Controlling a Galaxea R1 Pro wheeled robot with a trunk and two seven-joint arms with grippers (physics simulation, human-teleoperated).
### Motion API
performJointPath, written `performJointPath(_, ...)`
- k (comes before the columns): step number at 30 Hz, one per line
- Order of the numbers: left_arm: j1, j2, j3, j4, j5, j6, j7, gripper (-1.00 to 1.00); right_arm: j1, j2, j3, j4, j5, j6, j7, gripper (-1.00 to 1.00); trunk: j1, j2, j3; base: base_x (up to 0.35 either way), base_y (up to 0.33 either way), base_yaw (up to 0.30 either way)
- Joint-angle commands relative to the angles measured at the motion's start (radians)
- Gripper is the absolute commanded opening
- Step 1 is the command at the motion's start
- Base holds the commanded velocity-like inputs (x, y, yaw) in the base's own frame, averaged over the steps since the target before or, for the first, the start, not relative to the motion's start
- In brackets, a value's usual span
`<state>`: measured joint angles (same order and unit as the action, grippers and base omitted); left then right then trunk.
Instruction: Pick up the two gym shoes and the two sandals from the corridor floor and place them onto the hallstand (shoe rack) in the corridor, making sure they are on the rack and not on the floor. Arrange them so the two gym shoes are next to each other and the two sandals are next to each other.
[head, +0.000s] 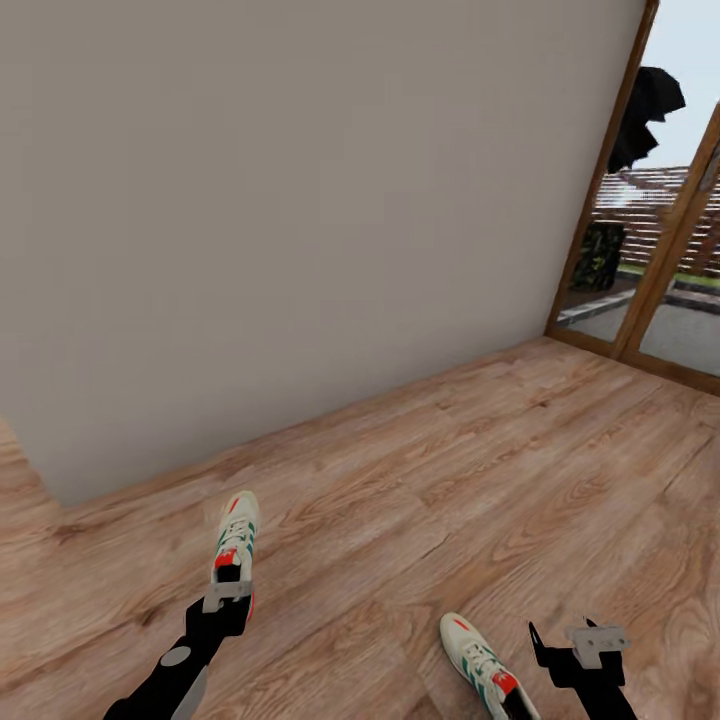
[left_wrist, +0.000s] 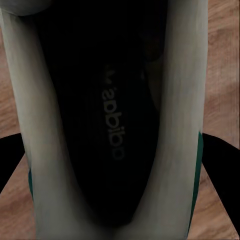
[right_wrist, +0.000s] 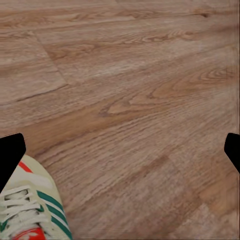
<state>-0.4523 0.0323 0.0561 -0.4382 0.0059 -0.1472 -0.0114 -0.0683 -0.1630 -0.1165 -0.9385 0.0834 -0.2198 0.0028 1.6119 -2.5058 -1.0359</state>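
The left gripper (head: 228, 592) sits at the heel opening of one gym shoe (head: 236, 540), and its wrist camera looks straight down into the dark insole (left_wrist: 112, 125) between the pale collar walls (left_wrist: 180, 125), with dark finger shapes at either edge outside the shoe; the fingers appear clamped on the heel collar, though the contact itself is hidden. This shoe points toe-first toward twelve o'clock from the gripper, and I cannot tell whether it hangs just above the corridor floor (head: 480, 470) or rests on it. The right gripper (head: 590, 640) stands with its fingers spread apart and holds nothing; its two dark fingertips (right_wrist: 10, 155) frame bare planks. The second gym shoe (head: 480, 665) lies on the floor just beside it at about nine o'clock, toe away from the robot, laces up. Judging by the look, these sneakers are light, with a stiff sole and a soft, yielding upper; the padded heel collar or the sidewall near the heel gives the firmest bite, while the laces and tongue would slip or fold. A shoe held at the heel will tend to droop at the toe. A plain grey wall (head: 300, 200) stands at twelve o'clock, a wood-framed glass door (head: 650, 250) at two.
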Motion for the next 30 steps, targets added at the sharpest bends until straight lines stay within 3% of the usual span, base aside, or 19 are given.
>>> performJointPath(1,0.0,0.0,0.002,0.0,0.0,-0.003,-0.001,-1.0,-0.001,0.0,-0.002,0.001,0.009,-0.003,0.0,1.0,0.0,0.0,0.0,0.0,0.0,-0.27)
performJointPath(26,0.0,0.001,0.004,0.001,0.0,-0.003,-0.001,-1.0,-0.001,0.001,-0.002,0.001,0.009,-0.003,-0.001,1.0,0.0,0.0,0.005,0.0,0.0,-0.246)
performJointPath(30,0.0,0.002,0.004,0.0,0.0,-0.003,-0.002,-1.0,-0.001,0.024,-0.001,0.0,0.01,-0.002,0.0,1.0,0.0,0.0,0.005,0.0,0.0,-0.018)
